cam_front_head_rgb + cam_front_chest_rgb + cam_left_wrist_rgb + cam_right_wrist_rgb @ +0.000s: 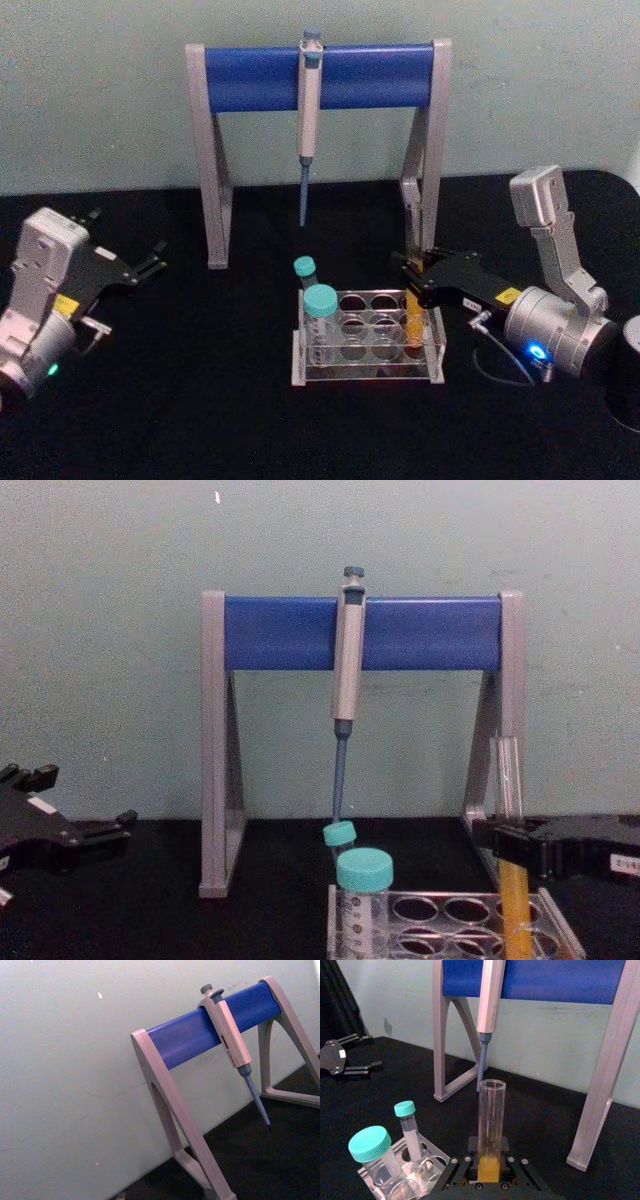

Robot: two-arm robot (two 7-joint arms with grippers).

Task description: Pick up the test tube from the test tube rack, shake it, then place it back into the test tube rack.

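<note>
The test tube (413, 322) stands upright in a right-hand hole of the test tube rack (368, 376); its lower part holds orange-yellow liquid. My right gripper (411, 274) reaches in from the right and is shut on the tube above the rack. In the right wrist view the test tube (491, 1115) rises between the right gripper's (490, 1162) black jaws. The chest view shows the test tube (512, 880) passing down through the right gripper (510, 846) into the rack (450, 915). My left gripper (128, 238) rests open at the far left of the table, holding nothing.
Two teal-capped tubes (320, 305) stand at the rack's left side. Behind the rack a grey-and-blue pipette stand (250, 78) holds a hanging pipette (309, 110). A black cylinder (630, 375) sits at the right edge, part of the right arm.
</note>
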